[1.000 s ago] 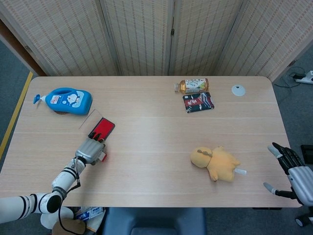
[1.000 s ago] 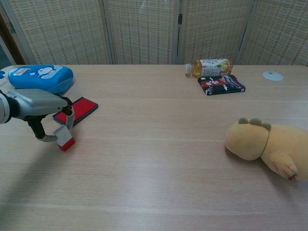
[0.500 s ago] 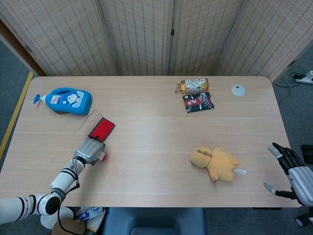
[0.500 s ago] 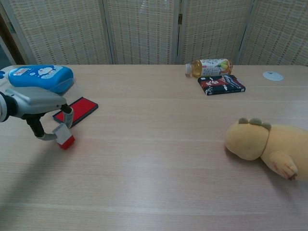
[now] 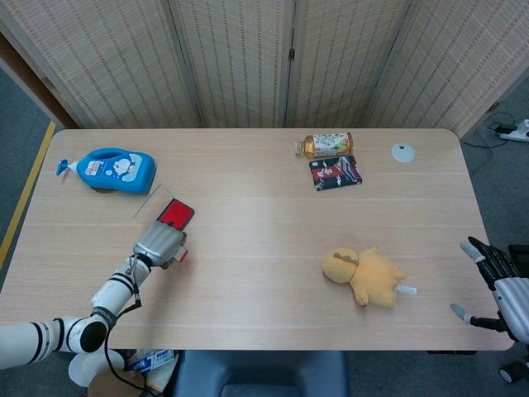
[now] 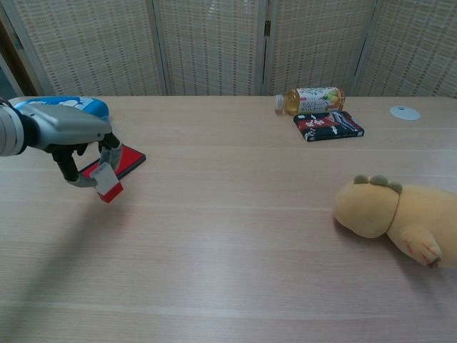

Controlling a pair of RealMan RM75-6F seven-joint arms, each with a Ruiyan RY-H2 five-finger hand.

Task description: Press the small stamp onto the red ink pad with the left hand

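Table (image 5: 248, 289), by position, as the head view shows it.

Far left: lotion bottle (image 5: 111, 170) lying on its side.
Just right of and nearer than the bottle: ink pad (image 5: 176, 214), flat on the table.
At the pad's near end: left hand (image 5: 159, 245), holding the stamp (image 6: 108, 182) clear of the table, beside the pad's near edge.
Far centre-right: drink bottle (image 5: 324, 145) on its side; packet (image 5: 335, 172) just in front of it.
Far right, beside the drink bottle: disc (image 5: 402, 152).
Near right, well apart from the rest: plush toy (image 5: 364, 275), lying down.
Beyond the table's near right corner: right hand (image 5: 500, 285), off the table.
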